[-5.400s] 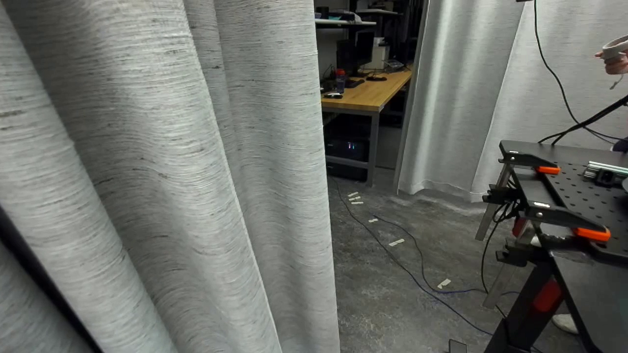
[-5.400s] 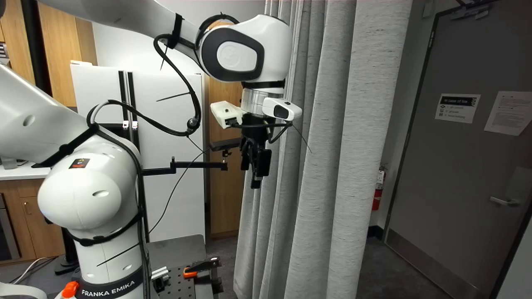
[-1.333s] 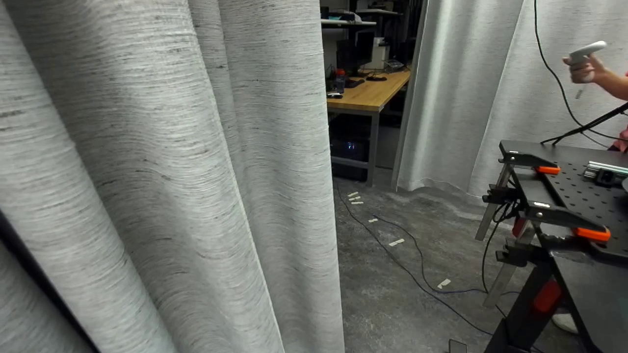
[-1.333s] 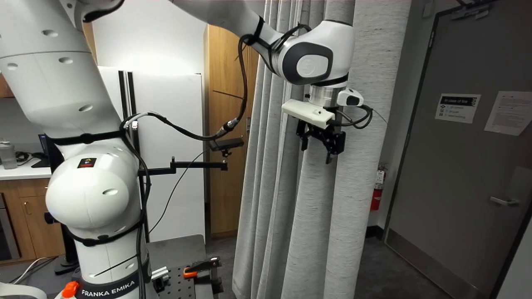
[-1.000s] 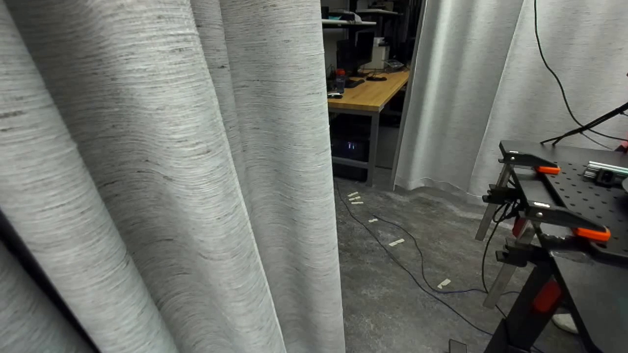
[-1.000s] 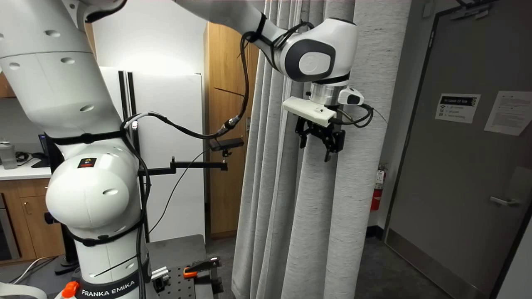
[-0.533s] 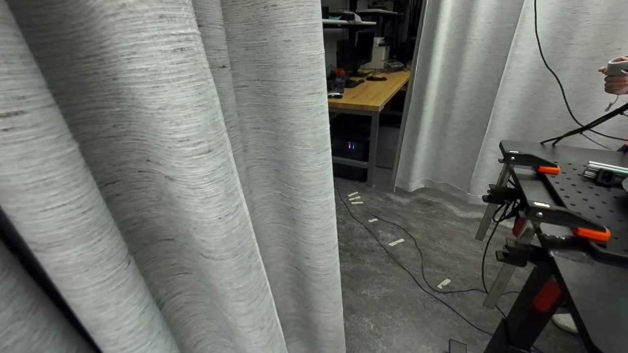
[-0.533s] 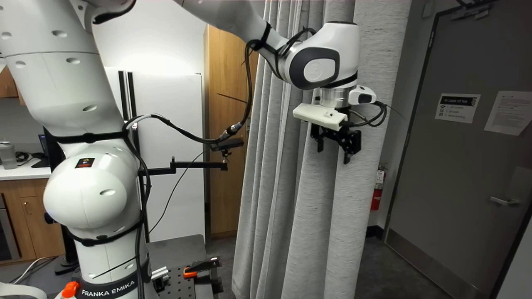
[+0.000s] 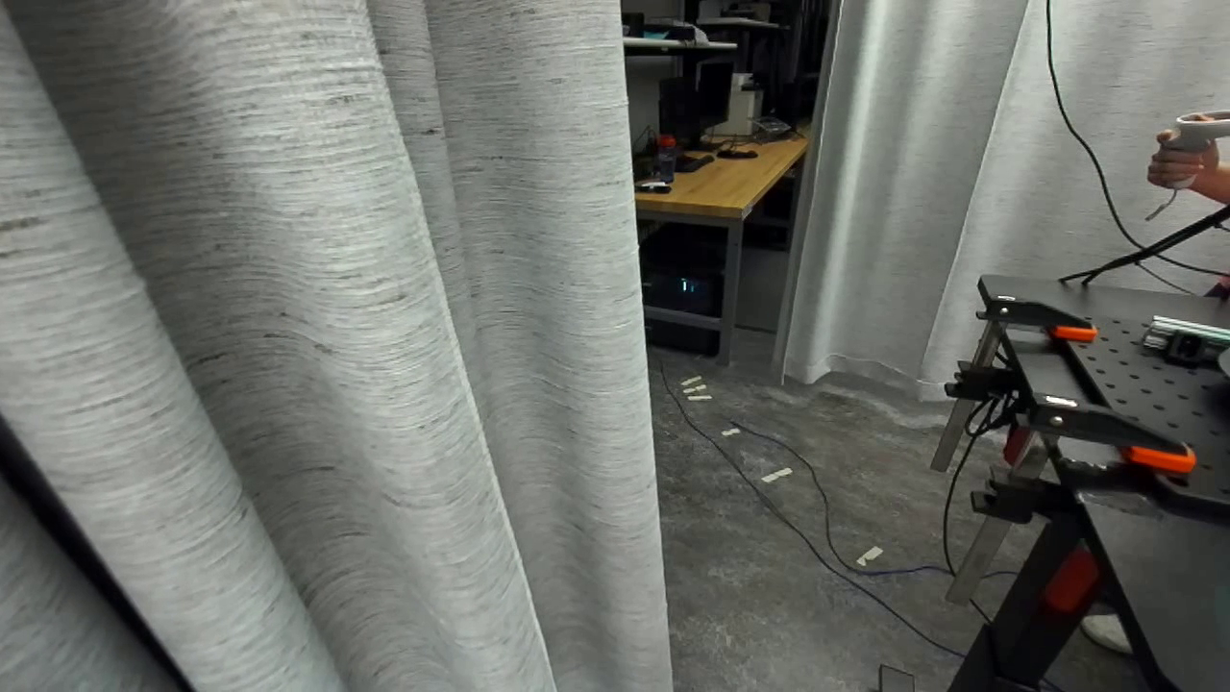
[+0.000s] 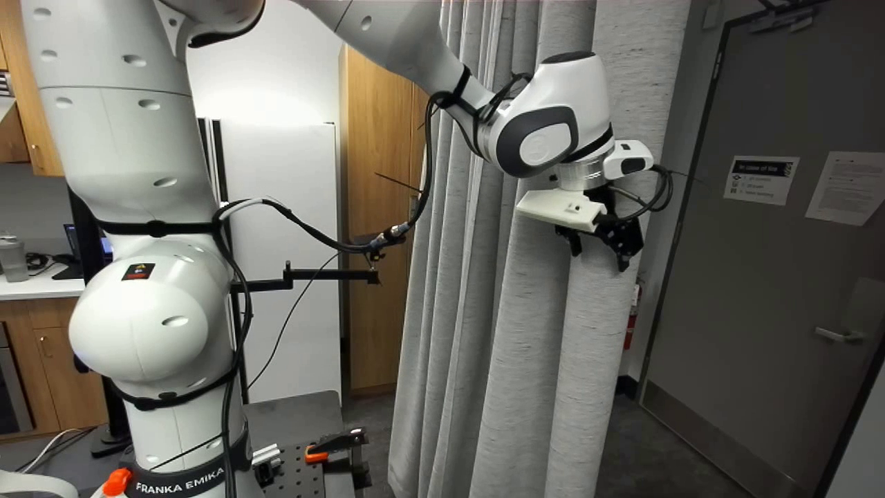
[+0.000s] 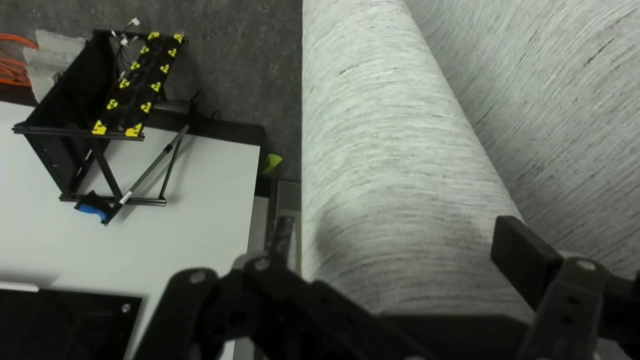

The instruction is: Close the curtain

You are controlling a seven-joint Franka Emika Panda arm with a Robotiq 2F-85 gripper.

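The curtain (image 10: pixel 525 346) is a light grey woven drape hanging in deep vertical folds. It fills the left half of an exterior view (image 9: pixel 519 288), where its free edge hangs beside a gap. My gripper (image 10: pixel 599 254) is at the curtain's right-hand fold in an exterior view, tilted, with its fingers spread apart. In the wrist view, the gripper (image 11: pixel 395 230) is open, with a thick fold of the curtain (image 11: pixel 395 125) between its two fingers. The right finger (image 11: pixel 525 260) overlaps the fold's edge; I cannot tell whether it touches. The left finger stands just outside the fold.
Paler drapes (image 9: pixel 894 192) hang beyond the gap, near a wooden desk (image 9: pixel 721 183). A black table (image 9: pixel 1134 308) with orange-tipped clamps stands at the right; cables cross the floor. A person's hand (image 9: pixel 1177 168) holds a controller. A grey door (image 10: pixel 760 290) is beyond the curtain.
Over several seconds the arm has swung right along the curtain. In the last half second the gripper moved further right and tilted. The curtain's outer fold shifted slightly.
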